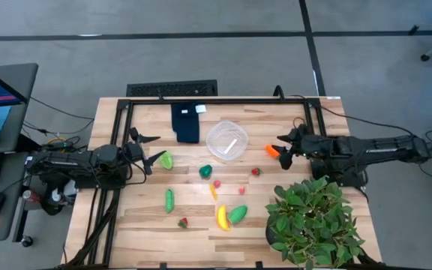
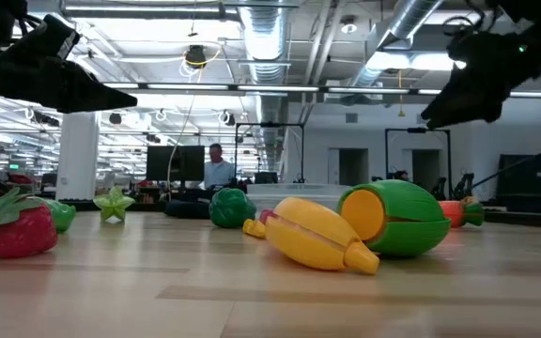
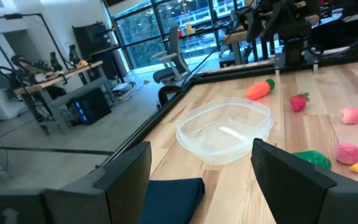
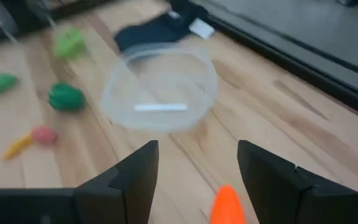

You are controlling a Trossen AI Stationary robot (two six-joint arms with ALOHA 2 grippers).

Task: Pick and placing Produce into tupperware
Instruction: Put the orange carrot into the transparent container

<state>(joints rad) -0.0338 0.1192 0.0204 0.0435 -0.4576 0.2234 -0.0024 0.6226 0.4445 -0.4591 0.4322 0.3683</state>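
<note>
The clear round tupperware [image 1: 226,140] stands in the middle of the table's far half, with nothing in it. The produce lies scattered around it: an orange carrot [image 1: 274,150] to its right, a light green piece [image 1: 166,159] to its left, a dark green piece [image 1: 205,171], two strawberries [image 1: 256,172], a banana [image 1: 222,217] and more green pieces nearer the front. My right gripper [image 4: 194,168] hovers open above the carrot [image 4: 227,205], slanting down toward the tupperware [image 4: 160,93]. My left gripper [image 3: 201,180] stands open and level at the table's left, pointing at the tupperware [image 3: 225,130].
A dark blue folded cloth [image 1: 187,122] lies just left of the tupperware at the far edge. A big leafy potted plant [image 1: 313,221] fills the near right corner. A black frame rail runs round the table's edge. Beyond the table, a person sits at a desk.
</note>
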